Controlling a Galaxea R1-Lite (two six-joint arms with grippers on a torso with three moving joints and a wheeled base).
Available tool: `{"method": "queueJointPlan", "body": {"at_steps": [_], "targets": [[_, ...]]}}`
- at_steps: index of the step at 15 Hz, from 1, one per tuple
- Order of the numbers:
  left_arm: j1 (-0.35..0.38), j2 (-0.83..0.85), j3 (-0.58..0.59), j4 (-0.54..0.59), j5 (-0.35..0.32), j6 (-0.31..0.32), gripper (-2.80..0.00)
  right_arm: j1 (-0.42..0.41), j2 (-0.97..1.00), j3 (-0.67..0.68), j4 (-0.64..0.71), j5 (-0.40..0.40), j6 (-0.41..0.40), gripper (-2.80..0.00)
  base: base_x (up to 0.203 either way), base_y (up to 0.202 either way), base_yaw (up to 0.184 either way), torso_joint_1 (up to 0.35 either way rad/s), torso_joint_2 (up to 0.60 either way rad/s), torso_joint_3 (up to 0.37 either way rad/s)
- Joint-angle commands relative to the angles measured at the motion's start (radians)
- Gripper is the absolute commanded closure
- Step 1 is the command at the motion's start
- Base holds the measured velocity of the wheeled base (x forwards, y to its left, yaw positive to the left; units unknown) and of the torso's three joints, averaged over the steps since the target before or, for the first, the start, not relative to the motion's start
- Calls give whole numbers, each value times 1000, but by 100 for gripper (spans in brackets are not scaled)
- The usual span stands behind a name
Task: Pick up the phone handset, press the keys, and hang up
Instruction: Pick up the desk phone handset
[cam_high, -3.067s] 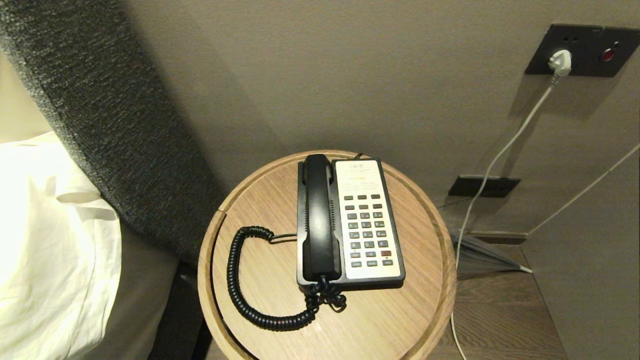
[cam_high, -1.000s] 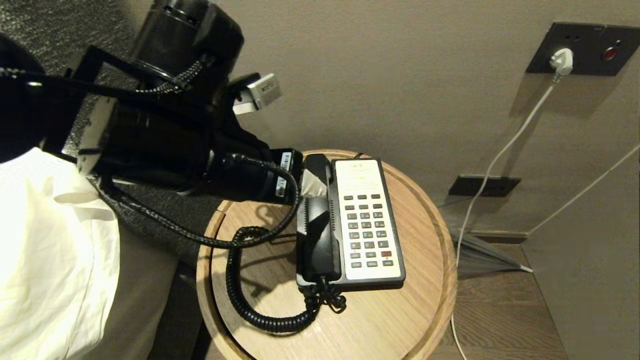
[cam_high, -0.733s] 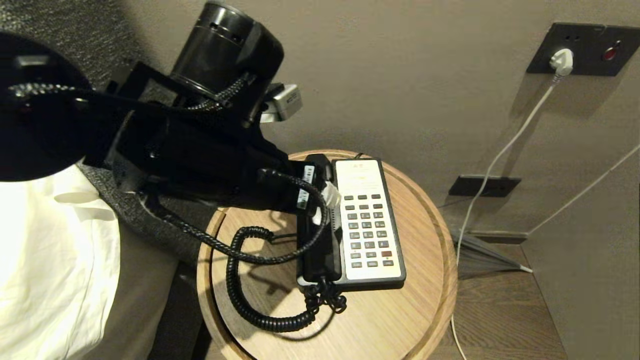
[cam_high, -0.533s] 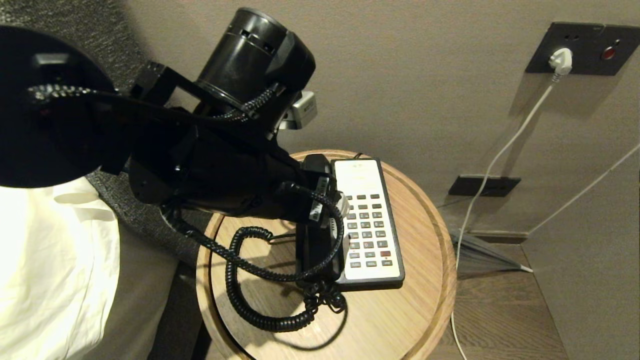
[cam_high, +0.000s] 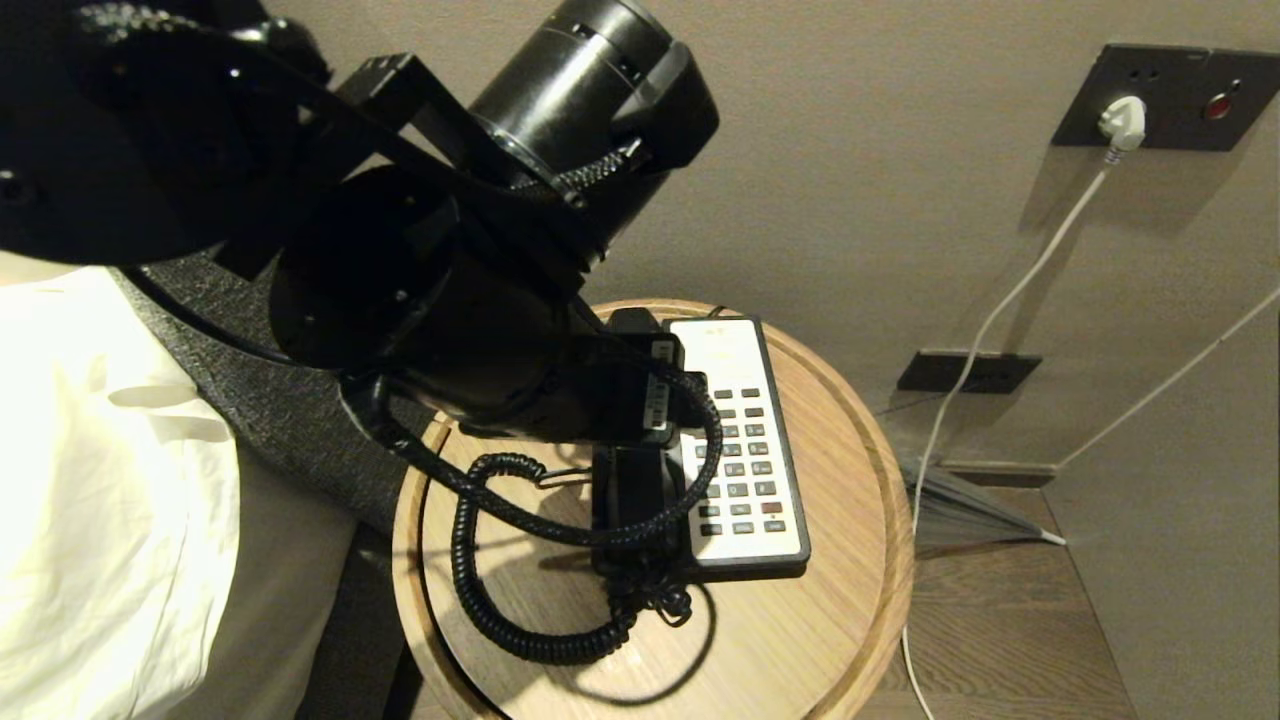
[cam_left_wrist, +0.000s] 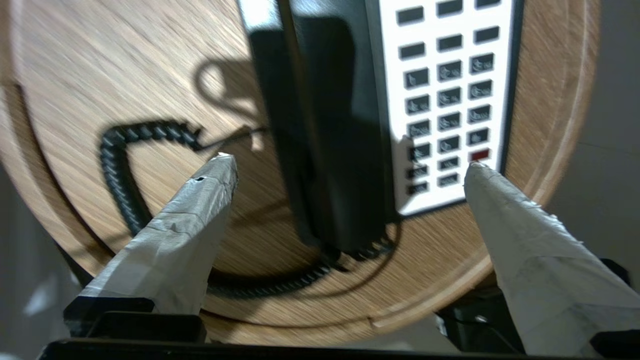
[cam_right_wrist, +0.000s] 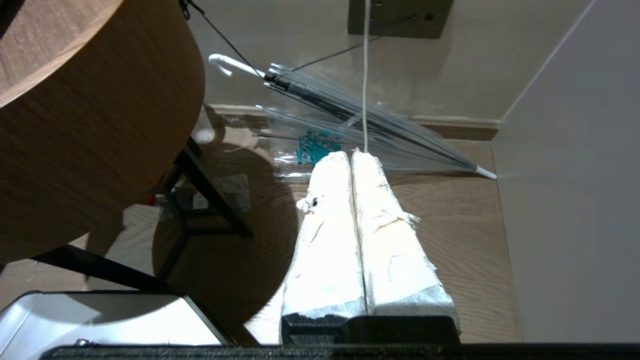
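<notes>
Clearly your left gripper (cam_left_wrist: 350, 167) had arrived over the phone by this moment: three seconds before, the round wooden table (cam_high: 800, 640) showed only the phone, and a second before the arm was coming in from the bed side with its fingers narrower. At this moment the two taped fingers (cam_left_wrist: 200, 200) stood spread wide, with nothing held between them.

The phone handset (cam_left_wrist: 325, 135) lay below the gripper and between the two fingertips, resting in its cradle on the phone base (cam_high: 745, 520). One fingertip hung over bare wood on the cord side of the handset; the other hung over the near corner of the keypad (cam_left_wrist: 445, 100). Neither finger touched the handset as far as the wrist view showed. The coiled cord (cam_high: 480, 590) looped out on the table on the side of the first fingertip.

For you this meant the approach was nearly done and the grasp not yet begun. The span looked wider than the handset, so a descent and a squeeze would likely be next. The keypad-side finger seemed the risk, since it could land on the keys.

Your right gripper (cam_right_wrist: 352, 165) hung parked beside the table well above the floor, its fingers pressed together and empty.
</notes>
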Motion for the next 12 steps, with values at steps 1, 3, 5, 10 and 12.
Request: {"method": "queueJointPlan", "body": {"at_steps": [1, 3, 5, 10, 12], "targets": [[-19, 48, -24, 15, 5, -21, -280, 1, -8, 0, 0, 0, 0, 0, 0, 0, 0, 0, 0, 0], [-19, 60, -22, 18, 14, -20, -280, 1, -8, 0, 0, 0, -2, 0, 0, 0, 0, 0, 0, 0], [-16, 74, -16, 32, 21, -8, -280, 1, -8, 0, 0, 0, -1, 0, 0, 0, 0, 0, 0, 0], [-12, 81, -16, 124, 60, 35, -280, 1, -8, 0, 0, 0, -2, 0, 0, 0, 0, 0, 0, 0], [-8, 86, -19, 116, 60, 22, -280, 1, -8, 0, 0, 0, -2, 0, 0, 0, 0, 0, 0, 0]]}}
